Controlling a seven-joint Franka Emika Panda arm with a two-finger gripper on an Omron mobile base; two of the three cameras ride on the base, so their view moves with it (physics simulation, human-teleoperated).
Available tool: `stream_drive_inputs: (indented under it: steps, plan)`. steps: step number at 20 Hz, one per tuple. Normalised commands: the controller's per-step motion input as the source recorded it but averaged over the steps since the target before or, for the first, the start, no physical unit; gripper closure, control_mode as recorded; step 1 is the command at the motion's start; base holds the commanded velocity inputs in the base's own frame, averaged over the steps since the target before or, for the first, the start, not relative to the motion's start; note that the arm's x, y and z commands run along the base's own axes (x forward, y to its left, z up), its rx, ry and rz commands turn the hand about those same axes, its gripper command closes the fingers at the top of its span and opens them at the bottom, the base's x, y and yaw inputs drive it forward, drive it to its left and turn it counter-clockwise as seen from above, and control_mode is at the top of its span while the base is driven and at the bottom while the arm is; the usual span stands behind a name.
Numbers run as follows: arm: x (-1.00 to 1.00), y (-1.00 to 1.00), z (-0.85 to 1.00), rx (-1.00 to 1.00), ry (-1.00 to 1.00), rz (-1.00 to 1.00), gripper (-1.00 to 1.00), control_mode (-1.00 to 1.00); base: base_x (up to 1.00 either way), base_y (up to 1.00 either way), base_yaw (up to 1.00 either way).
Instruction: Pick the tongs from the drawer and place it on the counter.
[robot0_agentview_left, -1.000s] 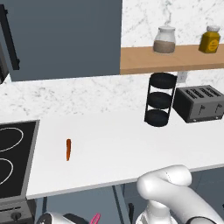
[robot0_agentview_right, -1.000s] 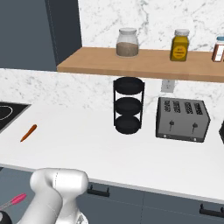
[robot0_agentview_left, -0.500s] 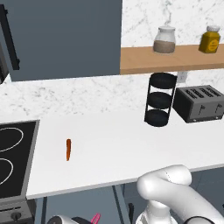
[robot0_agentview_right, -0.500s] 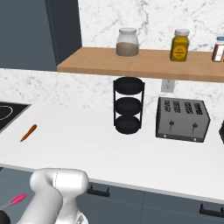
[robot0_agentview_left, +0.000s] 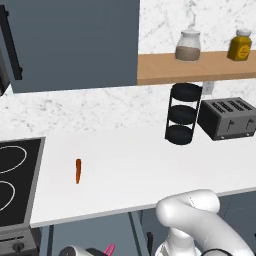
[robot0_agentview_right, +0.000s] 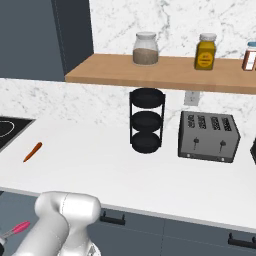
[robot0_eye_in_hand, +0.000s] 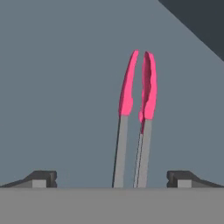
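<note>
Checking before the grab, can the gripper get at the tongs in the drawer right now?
Probably yes. In the hand view the tongs lie on the bare grey drawer floor, running between the open gripper fingertips, with nothing over or beside them.

Marble wall (robot0_agentview_left: 200, 20), wooden shelf (robot0_agentview_right: 165, 70)

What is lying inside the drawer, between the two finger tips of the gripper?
The tongs lie on the grey drawer floor, pink tips pointing away, between the open gripper tips. Their handle end is hidden at the bottom.
</note>
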Motion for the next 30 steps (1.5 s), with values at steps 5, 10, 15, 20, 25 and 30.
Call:
stream_drive_inputs:
  steps: [5, 10, 15, 20, 25, 30]
  plan:
    - [0.00, 0.00, -0.38, 0.01, 0.02, 0.00, -1.00, -1.00, 0.00, 0.00, 0.00]
    - [0.00, 0.00, -0.30, 0.05, 0.00, 0.00, -1.00, -1.00, 0.00, 0.00, 0.00]
    - [0.00, 0.00, -0.28, 0.04, 0.00, 0.00, -1.00, -1.00, 0.00, 0.00, 0.00]
    - [-0.07, 0.00, -0.24, 0.02, 0.00, 0.00, 1.00, -1.00, 0.00, 0.00, 0.00]
    - [-0.16, 0.03, -0.06, 0.00, 0.00, 0.00, 1.00, -1.00, 0.00, 0.00, 0.00]
    - [-0.13, 0.10, 0.00, 0.00, 0.01, -0.03, 1.00, -1.00, 0.00, 0.00, 0.00]
